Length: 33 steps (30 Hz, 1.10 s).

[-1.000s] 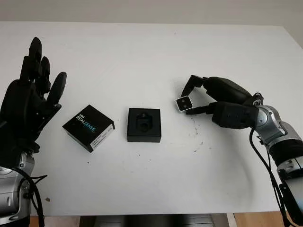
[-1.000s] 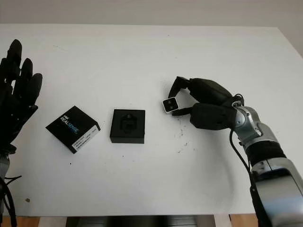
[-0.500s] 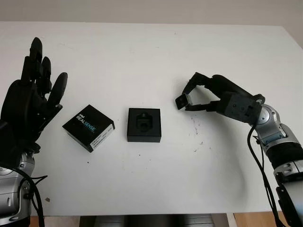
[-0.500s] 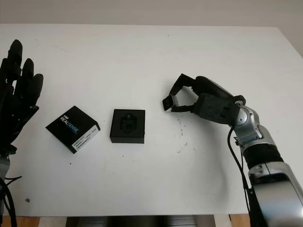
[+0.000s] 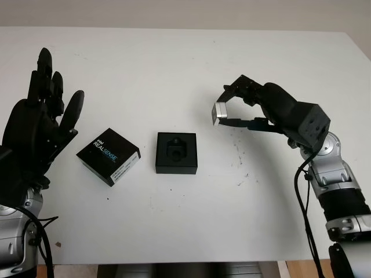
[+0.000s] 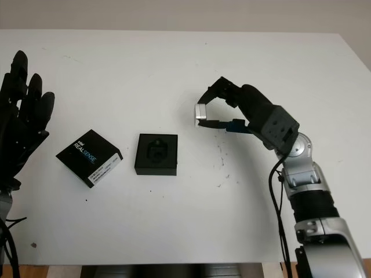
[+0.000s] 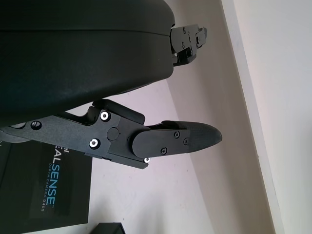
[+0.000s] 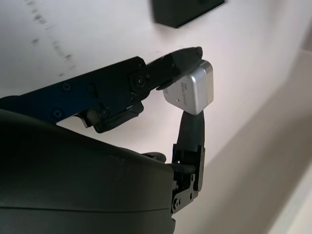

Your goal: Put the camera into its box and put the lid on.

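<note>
My right hand is shut on the small silver camera and holds it above the table, right of the box; the camera is pinched between the fingertips. The open black box with its foam insert sits at the table's middle. Its lid, black with REALSENSE lettering, lies left of the box. My left hand is raised and open at the far left, beside the lid.
The white table has a few small dark specks under my right hand. Its right edge shows at the far right.
My right hand has lifted and turned with the camera, raising it higher above the table and a little toward the box. The left hand has stayed put.
</note>
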{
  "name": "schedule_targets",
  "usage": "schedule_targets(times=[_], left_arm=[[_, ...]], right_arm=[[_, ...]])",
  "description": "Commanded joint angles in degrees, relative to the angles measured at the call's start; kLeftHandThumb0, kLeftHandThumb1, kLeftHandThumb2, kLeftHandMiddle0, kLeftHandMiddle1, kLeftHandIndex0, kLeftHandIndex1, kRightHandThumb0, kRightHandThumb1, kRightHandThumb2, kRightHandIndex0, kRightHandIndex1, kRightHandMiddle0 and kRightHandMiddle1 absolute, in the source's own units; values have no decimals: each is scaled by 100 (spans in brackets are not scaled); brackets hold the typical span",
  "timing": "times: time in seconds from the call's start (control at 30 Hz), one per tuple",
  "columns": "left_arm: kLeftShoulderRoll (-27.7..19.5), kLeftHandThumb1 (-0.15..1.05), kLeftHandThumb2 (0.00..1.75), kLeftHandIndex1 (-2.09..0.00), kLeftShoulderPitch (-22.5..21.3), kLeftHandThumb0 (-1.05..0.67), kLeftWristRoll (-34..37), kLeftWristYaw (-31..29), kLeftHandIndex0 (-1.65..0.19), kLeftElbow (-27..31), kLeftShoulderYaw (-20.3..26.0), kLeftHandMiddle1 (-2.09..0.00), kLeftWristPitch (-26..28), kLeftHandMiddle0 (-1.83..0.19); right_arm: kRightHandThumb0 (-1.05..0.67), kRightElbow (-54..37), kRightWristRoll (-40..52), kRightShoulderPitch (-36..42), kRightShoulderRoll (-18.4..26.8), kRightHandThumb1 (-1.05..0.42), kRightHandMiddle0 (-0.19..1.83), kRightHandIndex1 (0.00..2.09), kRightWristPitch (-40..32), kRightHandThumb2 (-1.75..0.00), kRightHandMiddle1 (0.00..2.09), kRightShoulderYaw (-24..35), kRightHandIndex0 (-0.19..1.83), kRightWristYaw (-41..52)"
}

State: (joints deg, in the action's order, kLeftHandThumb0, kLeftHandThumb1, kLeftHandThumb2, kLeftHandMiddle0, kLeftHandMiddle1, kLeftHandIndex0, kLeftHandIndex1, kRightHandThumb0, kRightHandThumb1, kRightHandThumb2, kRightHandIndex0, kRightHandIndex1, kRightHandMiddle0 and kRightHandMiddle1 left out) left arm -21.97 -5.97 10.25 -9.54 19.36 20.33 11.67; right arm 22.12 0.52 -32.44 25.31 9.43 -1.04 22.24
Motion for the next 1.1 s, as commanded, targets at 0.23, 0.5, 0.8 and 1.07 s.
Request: schedule_targets(times=[0.23, 0.5, 0.8, 1.07], left_arm=[[-31, 105, 42, 0, -27, -56, 54, -66, 19, 69, 7, -5, 28, 19], [13, 105, 43, 0, -14, -56, 16, -31, 19, 95, -44, -5, 25, 19], [52, 105, 43, 0, 58, -56, -8, 53, 19, 190, -52, -3, 49, 19], [103, 105, 42, 0, 89, -56, 3, 71, 19, 175, -59, -5, 28, 19]], right_arm=[[-48, -1539, 1016, 719, -864, -102, 21, 6, -734, -6, 171, 273, 20, -69], [-45, -2190, 866, 1250, -1506, -103, 19, 6, -972, -6, 168, -127, 20, -397], [-50, -1885, 557, 1323, -1833, -101, 23, 7, -877, -5, 178, -470, 22, -458], [-51, -1402, 260, 1201, -1796, -101, 28, 8, -674, -5, 176, -554, 23, -331]])
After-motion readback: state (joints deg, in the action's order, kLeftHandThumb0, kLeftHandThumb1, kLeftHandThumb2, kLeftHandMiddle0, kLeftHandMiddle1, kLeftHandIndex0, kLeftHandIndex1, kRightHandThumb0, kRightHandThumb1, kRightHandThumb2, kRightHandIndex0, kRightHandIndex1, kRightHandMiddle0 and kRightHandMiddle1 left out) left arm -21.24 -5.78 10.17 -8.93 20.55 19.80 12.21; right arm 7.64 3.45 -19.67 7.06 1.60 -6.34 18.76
